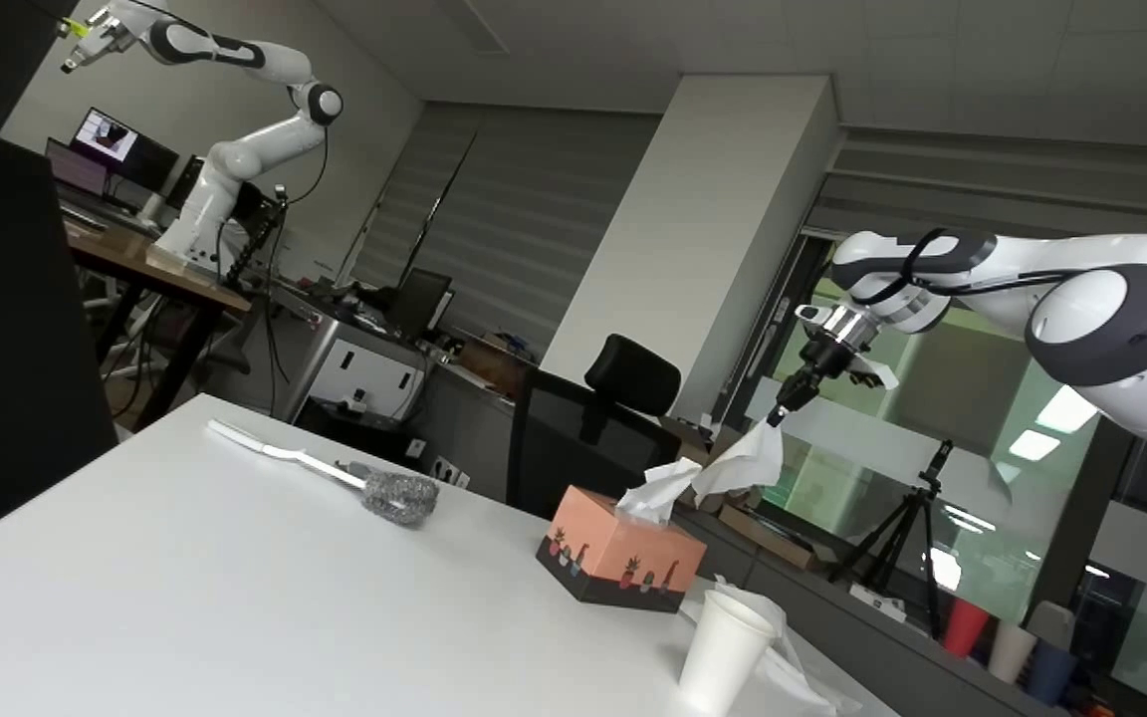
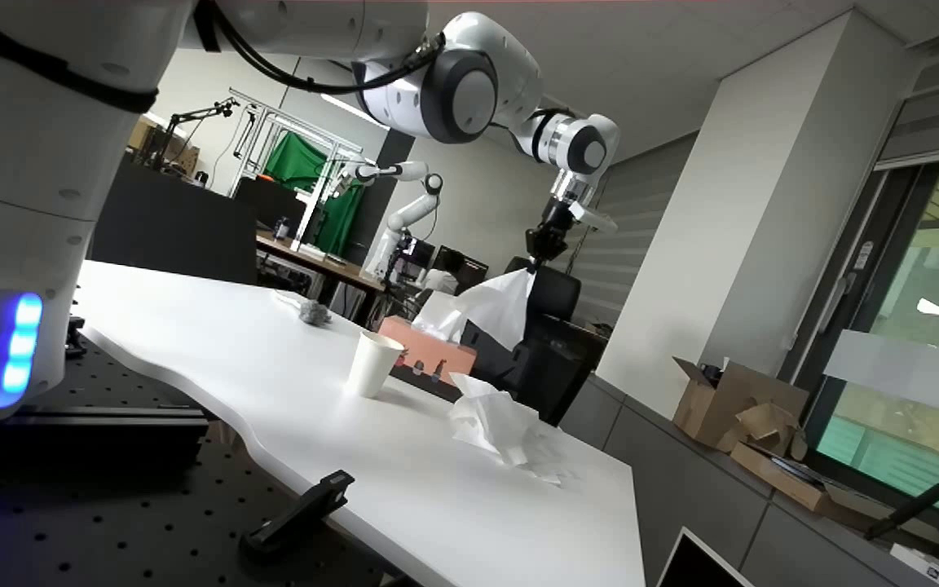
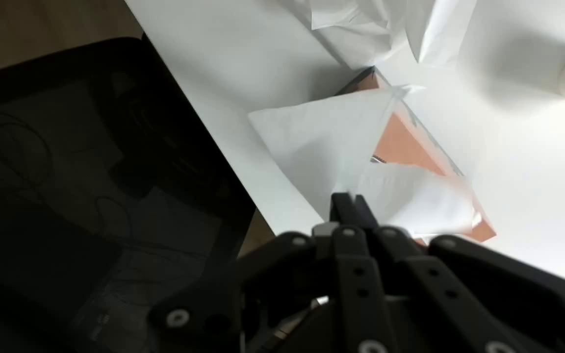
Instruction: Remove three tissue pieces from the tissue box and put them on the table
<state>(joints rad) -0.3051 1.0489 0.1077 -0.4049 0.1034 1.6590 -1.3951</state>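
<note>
The salmon-pink tissue box [image 1: 623, 548] rests on the white table [image 1: 335, 597]; both exterior views show it upright. High above it, my gripper [image 1: 776, 416] is shut on a tissue piece [image 2: 504, 306] that hangs from the fingertips. Another white tissue [image 1: 655, 495] stands up out of the slot. The hanging piece reaches down close to it; I cannot tell whether the two still touch. Crumpled tissue pieces [image 2: 494, 420] lie on the table beside the box; how many is unclear. In the wrist view the held tissue [image 3: 331, 132] covers part of the box [image 3: 400, 142].
A white paper cup [image 2: 373, 365] stands on the table close to the box. Farther along lies a white-handled brush with a grey head [image 1: 399, 496]. Beyond the table edge is a black office chair [image 1: 583, 428]. A black clamp [image 2: 298, 518] sits at the near table edge.
</note>
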